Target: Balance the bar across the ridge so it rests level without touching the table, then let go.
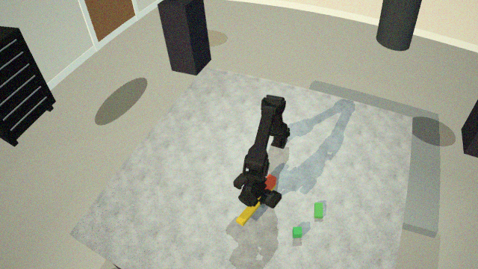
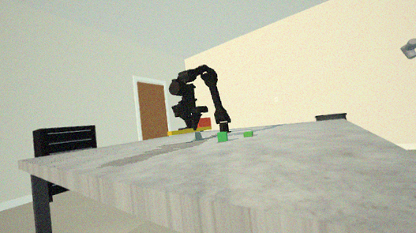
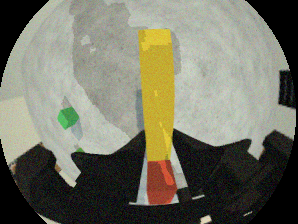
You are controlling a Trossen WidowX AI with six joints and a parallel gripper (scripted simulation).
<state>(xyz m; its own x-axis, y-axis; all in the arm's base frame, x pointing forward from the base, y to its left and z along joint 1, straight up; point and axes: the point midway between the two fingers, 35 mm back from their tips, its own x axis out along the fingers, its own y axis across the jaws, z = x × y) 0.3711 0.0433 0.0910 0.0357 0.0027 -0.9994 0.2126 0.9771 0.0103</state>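
The yellow bar (image 1: pixel 248 214) (image 2: pixel 176 132) (image 3: pixel 157 90) has a red block (image 1: pixel 270 181) (image 2: pixel 204 122) (image 3: pixel 160 185) on one end. My gripper (image 2: pixel 195 128) (image 3: pixel 158 132) is shut on the bar, between its free end and the red block. In the exterior view the bar looks about level and clear of the table (image 2: pixel 278 171). The small grey-blue ridge (image 2: pixel 198 136) stands right under the bar by the fingertips; whether they touch is too small to tell. The arm and bar hide the ridge in the top view.
A green cube (image 1: pixel 297 232) (image 2: pixel 222 137) (image 3: pixel 68 118) and a flatter green block (image 1: pixel 318 210) (image 2: pixel 248 134) stand on the table to the right of the bar in the top view. The arm's shadows fall across the table top.
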